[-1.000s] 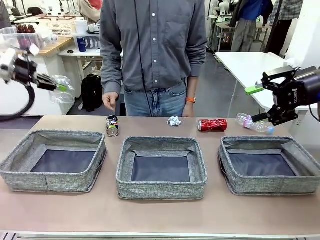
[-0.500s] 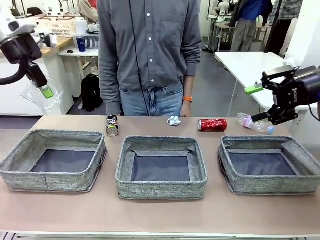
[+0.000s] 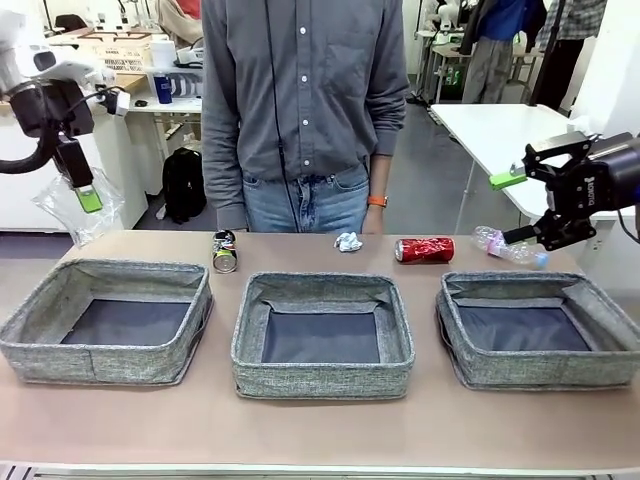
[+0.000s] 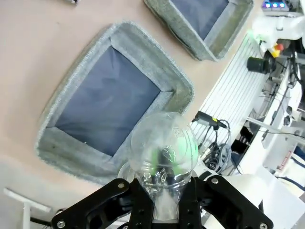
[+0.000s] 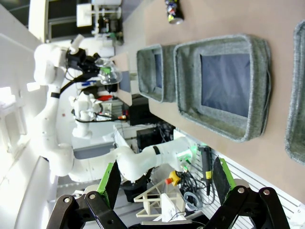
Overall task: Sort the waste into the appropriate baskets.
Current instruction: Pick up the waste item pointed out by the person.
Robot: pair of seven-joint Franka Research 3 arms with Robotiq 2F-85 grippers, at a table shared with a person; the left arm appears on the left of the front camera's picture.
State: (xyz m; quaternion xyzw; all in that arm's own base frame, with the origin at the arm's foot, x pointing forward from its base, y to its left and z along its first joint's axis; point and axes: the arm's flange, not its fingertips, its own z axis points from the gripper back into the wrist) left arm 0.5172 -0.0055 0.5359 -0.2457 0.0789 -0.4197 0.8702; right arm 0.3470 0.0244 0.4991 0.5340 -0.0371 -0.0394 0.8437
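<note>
The left gripper (image 4: 166,200) is shut tight on a clear plastic bag (image 4: 164,155). Its two black fingers pinch the bag's thin end, and the round fat end sticks out past them. The bag looks squashed and crinkly. The gripper hangs high in the air, pointing down, up by the outer end of the left basket (image 3: 100,270). In the left wrist view the grey wall and dark bottom of this basket lie below the bag.

The right gripper (image 3: 512,208) is wide open and has nothing in it. Its green pads stand far apart. It hangs above the far right end of the table (image 3: 320,430).

Just under it a clear bottle (image 3: 515,250) lies on its side on the table. I cannot tell if the lower finger touches it. This bottle is behind the right basket (image 3: 545,372).

Next to that bottle lies the red can (image 3: 424,250), also on its side. Then comes the small paper ball (image 3: 347,241), behind the middle basket (image 3: 320,375). The dark can (image 3: 225,251) lies farther left, between the left and middle baskets and behind them.

The three baskets sit in a row with nothing inside. A person (image 3: 300,100) in a grey shirt stands at the far side of the table.
</note>
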